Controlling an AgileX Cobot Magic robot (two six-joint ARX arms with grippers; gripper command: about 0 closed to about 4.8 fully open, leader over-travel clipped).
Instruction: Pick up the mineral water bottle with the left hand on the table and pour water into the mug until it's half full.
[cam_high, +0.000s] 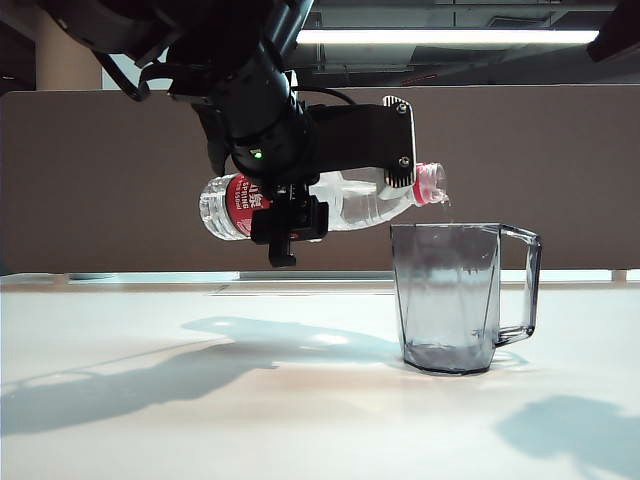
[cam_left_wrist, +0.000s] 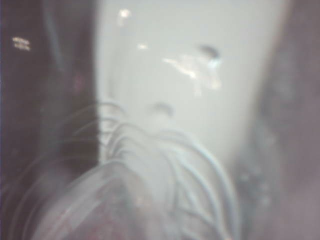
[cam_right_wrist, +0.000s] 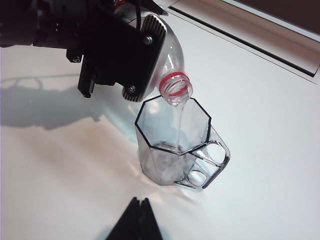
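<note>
The bottle (cam_high: 330, 200) is up off the table (cam_high: 200, 400) and lying almost level, clamped across its body by the left gripper (cam_high: 345, 190), jaws closed partly over the red label. Its mouth, with the red neck ring, hangs just over the rim of the mug (cam_high: 455, 295), at about twelve o'clock from the mug's centre in the exterior view. And there's the water: the right wrist view shows a thin stream dropping from the bottle (cam_right_wrist: 172, 75) into the mug (cam_right_wrist: 175, 145).

So pickup is done and the pour is on. What's left, by my reading, is most of the filling: only a shallow dark pool sits at the base, well short of halfway. Then comes tipping back upright.

The right gripper (cam_right_wrist: 137, 220) sits high over the table, up and to the right of the mug in the exterior view, its dark tips together in a point, holding nothing.

Hard to read: the left wrist view is badly blurred, giving just pale ribbed curves of the bottle (cam_left_wrist: 165, 170) against dark shapes. The water level inside the smoky mug is tough to judge exactly, and the label is half hidden behind the gripper.
</note>
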